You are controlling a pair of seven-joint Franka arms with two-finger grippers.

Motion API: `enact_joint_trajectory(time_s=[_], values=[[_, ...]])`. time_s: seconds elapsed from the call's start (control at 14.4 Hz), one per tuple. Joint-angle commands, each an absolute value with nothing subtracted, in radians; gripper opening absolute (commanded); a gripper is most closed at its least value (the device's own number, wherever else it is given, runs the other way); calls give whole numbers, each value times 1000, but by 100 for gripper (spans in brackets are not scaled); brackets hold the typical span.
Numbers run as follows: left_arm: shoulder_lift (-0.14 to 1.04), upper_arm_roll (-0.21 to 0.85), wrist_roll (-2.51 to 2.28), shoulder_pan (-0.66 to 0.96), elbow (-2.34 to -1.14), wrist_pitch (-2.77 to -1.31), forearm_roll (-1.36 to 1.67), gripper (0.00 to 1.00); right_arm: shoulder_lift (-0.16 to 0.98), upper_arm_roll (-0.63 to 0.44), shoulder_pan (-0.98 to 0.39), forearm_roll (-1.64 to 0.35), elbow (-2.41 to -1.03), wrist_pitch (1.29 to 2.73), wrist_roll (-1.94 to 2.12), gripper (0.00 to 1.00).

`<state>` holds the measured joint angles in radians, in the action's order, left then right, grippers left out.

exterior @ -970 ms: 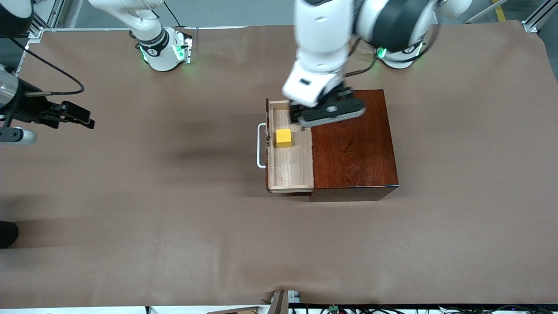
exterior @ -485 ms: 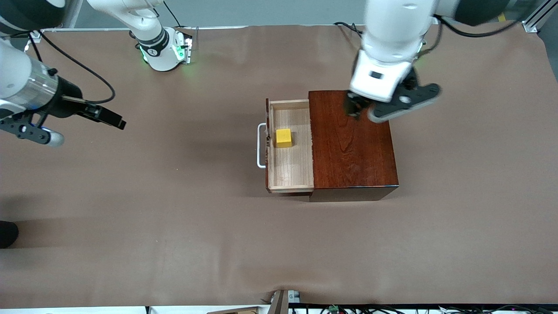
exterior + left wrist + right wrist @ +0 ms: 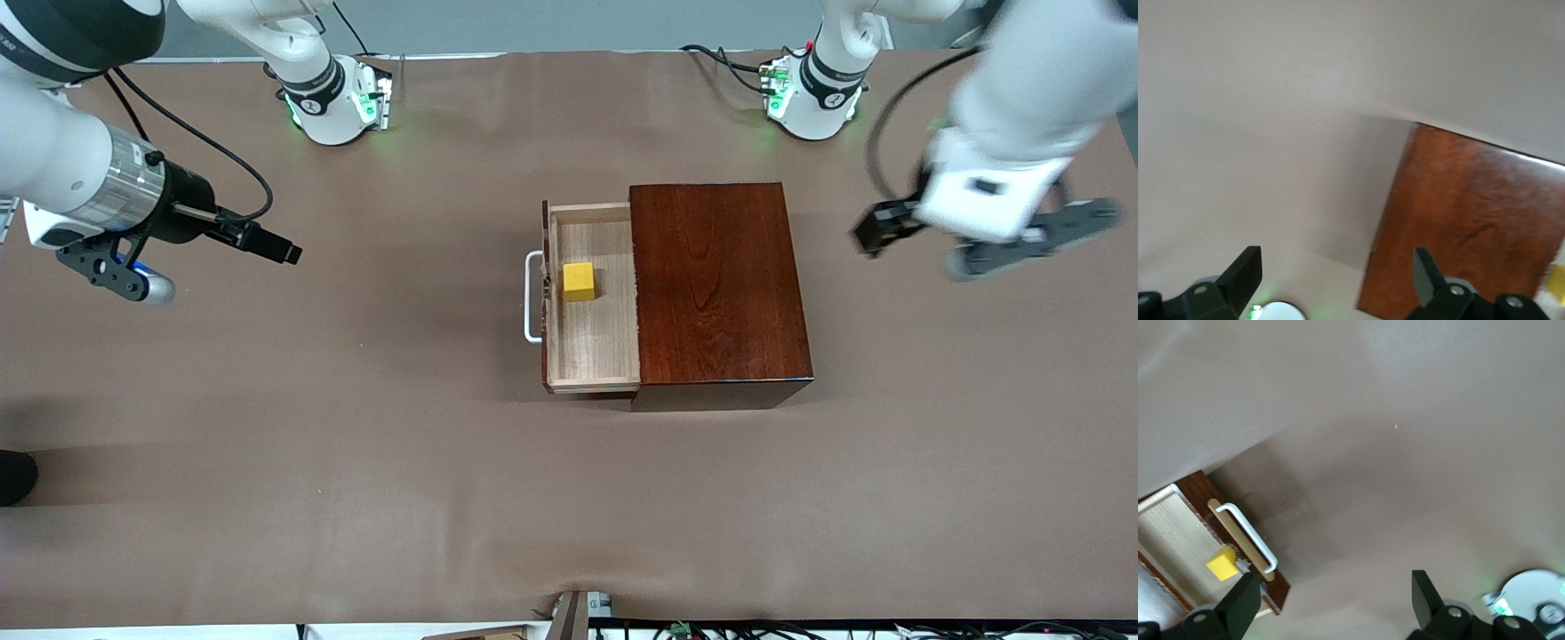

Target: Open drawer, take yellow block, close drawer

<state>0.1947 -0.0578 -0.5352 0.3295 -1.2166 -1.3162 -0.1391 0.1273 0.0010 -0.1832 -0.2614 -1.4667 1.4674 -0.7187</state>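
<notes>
Both jaws spread, empty: left gripper [image 3: 982,244], right gripper [image 3: 267,244] over bare counter [image 3: 356,444]. Small yellow cube [image 3: 579,281] in pulled-out pale wood drawer [image 3: 593,347], well apart from both.

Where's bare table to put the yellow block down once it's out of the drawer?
Bare brown table between the drawer handle and the open right gripper, and along the front-camera edge nearer than the wooden box. Not crowded even inside the drawer, around the yellow block.
</notes>
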Motion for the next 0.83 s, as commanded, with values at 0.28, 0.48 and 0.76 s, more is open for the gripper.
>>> enact_joint_trajectory(time_s=[0.28,0.48,0.76], values=[[31,-44,-329,157,-1437,-1371,-135,100,175,-5,-334,-281,-1453,1521,-1154,100],[-41,-43,-227,97,-1554,-1460,-121,100,198,-5,-412,-278,-1453,1580,-1278,100],[-45,-38,-216,103,-1575,-1518,-103,100,253,-6,-511,-268,-1453,1672,-1492,100]])
